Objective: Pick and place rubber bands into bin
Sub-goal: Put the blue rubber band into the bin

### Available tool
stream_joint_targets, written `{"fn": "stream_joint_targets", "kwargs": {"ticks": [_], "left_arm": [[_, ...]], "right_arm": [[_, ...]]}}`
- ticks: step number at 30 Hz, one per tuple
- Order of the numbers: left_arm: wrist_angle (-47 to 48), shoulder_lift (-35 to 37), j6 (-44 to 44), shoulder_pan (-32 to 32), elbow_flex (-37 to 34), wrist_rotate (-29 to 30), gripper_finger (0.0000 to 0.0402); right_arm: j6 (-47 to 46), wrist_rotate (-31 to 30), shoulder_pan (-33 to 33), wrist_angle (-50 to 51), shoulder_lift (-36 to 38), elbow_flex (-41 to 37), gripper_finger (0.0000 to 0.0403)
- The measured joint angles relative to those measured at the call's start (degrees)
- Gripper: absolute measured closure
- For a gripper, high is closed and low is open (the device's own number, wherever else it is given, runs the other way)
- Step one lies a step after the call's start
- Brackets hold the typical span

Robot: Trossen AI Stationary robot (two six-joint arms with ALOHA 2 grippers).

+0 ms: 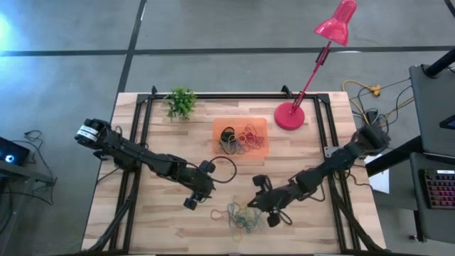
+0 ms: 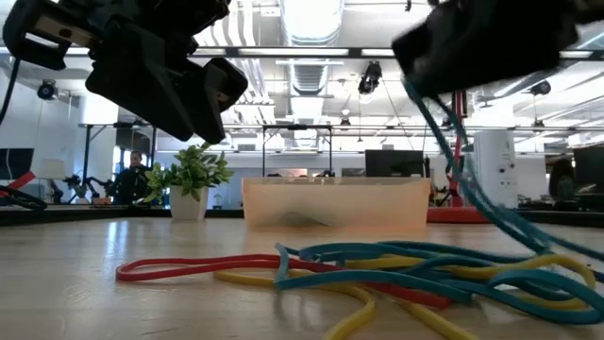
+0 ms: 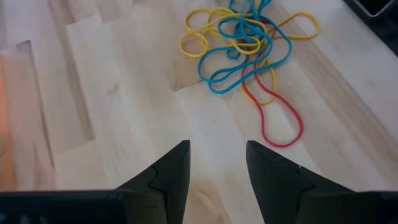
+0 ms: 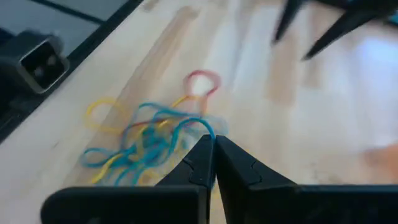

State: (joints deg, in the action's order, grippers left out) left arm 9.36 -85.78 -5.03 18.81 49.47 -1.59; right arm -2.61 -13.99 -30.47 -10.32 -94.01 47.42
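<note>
The rubber bands (image 3: 249,43) lie in a loose tangle on the bench (image 1: 163,227), below the right jaws and a little further ahead of the left jaws. They are thin, soft loops in blue, yellow and red, very light and stretchy. They should bend and slide easily, and because they are knotted together, pulling one strand will probably drag others with it. A good place to take hold seems to be a strand that stands up from the pile or sticks out at its edge, like the red loop.

The right gripper (image 4: 214,155) has its jaws pressed together raised above the edge of the tangle. In the low view a blue band (image 2: 491,203) runs taut from this gripper down to the pile, so it appears to be pinched.

The left gripper (image 3: 217,165) hangs over bare wood with its jaws apart and nothing between them.

The bin (image 1: 264,149), a shallow orange see-through plastic tray, stands well beyond both jaws and already contains some bands. The bench is of pale, smooth wooden planks.
</note>
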Motion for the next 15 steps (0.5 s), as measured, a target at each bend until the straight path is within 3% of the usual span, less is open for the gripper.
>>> {"fn": "stream_joint_targets", "kwargs": {"ticks": [9,15], "left_arm": [[-0.4,0.0,-1.3,0.0,0.0,5.0,0.0261],[-1.9,0.2,-2.4,0.0,0.0,5.2,0.0261]], "right_arm": [[10.0,-14.0,4.7,6.5,10.7,0.0,0.0395],[14.8,-15.0,14.0,7.1,14.9,0.1,0.0395]]}}
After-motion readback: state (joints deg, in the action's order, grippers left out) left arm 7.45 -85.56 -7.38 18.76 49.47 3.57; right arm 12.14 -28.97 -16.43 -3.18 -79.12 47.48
